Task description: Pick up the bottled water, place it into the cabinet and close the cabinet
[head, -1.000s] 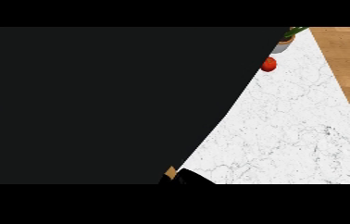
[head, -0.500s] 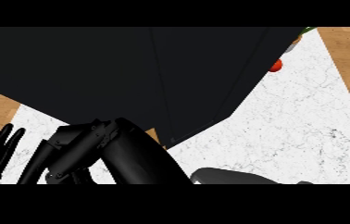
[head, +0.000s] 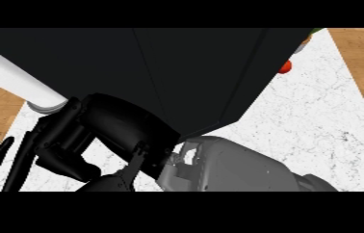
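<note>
Spanning rightward, white marble counter [head: 313, 111]

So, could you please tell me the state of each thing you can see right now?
cabinet: fills the upper view; whether it is open or shut, cannot tell.
right hand: just below the cabinet's lower edge; grip unclear.
red item: resting on the counter, beside the cabinet.
bottled water: not made out.

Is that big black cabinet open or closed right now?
Cannot tell. The cabinet fills most of the head view as dark panels; no door gap or inside shows. A black hand sits against its lower edge.
</note>
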`<state>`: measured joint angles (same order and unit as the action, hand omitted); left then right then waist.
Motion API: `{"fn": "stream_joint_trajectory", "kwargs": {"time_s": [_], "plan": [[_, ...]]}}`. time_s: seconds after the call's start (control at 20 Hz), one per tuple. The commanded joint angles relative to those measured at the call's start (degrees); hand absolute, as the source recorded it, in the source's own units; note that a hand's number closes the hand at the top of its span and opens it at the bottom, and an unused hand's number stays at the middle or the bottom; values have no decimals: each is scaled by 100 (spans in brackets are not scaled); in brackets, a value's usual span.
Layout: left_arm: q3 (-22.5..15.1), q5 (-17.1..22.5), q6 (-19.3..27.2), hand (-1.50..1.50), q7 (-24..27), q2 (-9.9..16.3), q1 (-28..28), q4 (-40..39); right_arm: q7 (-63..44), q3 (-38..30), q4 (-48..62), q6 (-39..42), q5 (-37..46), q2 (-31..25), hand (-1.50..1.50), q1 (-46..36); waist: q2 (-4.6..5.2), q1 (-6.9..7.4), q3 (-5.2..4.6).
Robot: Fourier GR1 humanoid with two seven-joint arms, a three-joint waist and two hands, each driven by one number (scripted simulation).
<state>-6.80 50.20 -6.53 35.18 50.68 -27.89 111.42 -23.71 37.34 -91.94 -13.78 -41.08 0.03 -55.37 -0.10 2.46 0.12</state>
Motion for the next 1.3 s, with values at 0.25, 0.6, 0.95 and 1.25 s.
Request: {"fn": "stream_joint_trajectory", "kwargs": {"time_s": [0.25, 0.6, 0.95, 1.25], "plan": [[292, -50, -142, -150, -218, -129, -245, 183, 394, -923, 1106, 1125, -113, -344, 150, 122, 17, -146, -13], [332, -59, 94, -150, -347, -244, -313, 458, 895, -1299, 1789, 928, 543, -661, 150, -81, 8, -140, -11], [416, 54, -2, -150, -518, -167, -241, 417, 1277, -1435, 2359, 766, 952, -832, 150, -149, 37, -204, -12], [345, -25, -75, -150, -465, -278, -213, 387, 1642, -1701, 2701, 814, 1010, -909, -150, -248, 52, -186, -16]]}}
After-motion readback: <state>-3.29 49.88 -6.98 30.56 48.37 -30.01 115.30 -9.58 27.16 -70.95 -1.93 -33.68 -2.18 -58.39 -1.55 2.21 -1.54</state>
